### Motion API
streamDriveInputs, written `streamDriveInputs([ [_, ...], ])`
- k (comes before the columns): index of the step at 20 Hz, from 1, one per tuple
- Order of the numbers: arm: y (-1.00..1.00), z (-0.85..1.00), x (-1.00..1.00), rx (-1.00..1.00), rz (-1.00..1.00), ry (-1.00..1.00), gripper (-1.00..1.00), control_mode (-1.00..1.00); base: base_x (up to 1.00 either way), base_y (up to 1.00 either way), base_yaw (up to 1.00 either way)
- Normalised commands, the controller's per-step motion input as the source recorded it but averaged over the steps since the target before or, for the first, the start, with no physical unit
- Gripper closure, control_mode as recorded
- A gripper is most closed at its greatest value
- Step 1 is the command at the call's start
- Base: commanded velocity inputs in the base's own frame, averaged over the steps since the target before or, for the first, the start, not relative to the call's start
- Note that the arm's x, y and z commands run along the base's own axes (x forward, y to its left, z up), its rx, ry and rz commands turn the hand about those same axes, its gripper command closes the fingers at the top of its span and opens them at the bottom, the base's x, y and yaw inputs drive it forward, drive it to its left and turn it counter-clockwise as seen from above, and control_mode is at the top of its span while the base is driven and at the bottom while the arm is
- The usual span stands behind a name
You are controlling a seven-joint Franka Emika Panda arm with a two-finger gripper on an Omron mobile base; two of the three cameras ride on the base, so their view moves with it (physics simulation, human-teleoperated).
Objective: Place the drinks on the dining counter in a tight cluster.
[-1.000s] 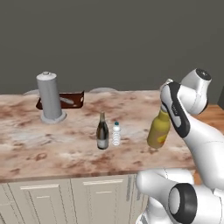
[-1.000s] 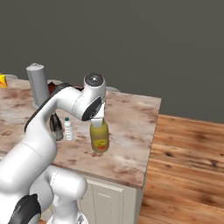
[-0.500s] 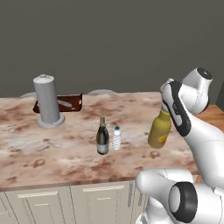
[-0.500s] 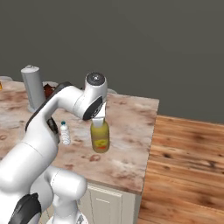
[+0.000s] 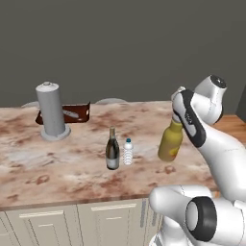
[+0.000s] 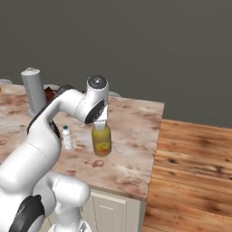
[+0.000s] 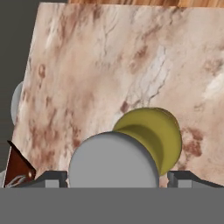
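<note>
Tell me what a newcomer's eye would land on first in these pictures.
First, the fat yellow bottle hanging tilted in the white arm's gripper, just above the marble counter near its right end. Next, the dark wine bottle and the tiny water bottle standing close together to its left. Farther back on the left stands a tall grey cylinder.

glossy white arm (image 5: 218, 144), dark joints
</note>
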Motion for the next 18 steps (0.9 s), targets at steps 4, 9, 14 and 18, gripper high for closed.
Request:
streamDriveInputs([
  [4, 0.32, -0.08, 0.48, 0.01, 0.08, 0.04, 1.0, -1.0, 0.0, 0.0, 0.0],
  [9, 0.25, -0.08, 0.42, 0.05, 0.07, 0.07, 1.0, -1.0, 0.0, 0.0, 0.0],
  [14, 0.33, -0.08, 0.38, 0.0, 0.0, 0.03, 1.0, -1.0, 0.0, 0.0, 0.0],
  [18, 0.35, -0.02, 0.3, 0.0, 0.0, 0.0, 1.0, -1.0, 0.0, 0.0, 0.0],
])
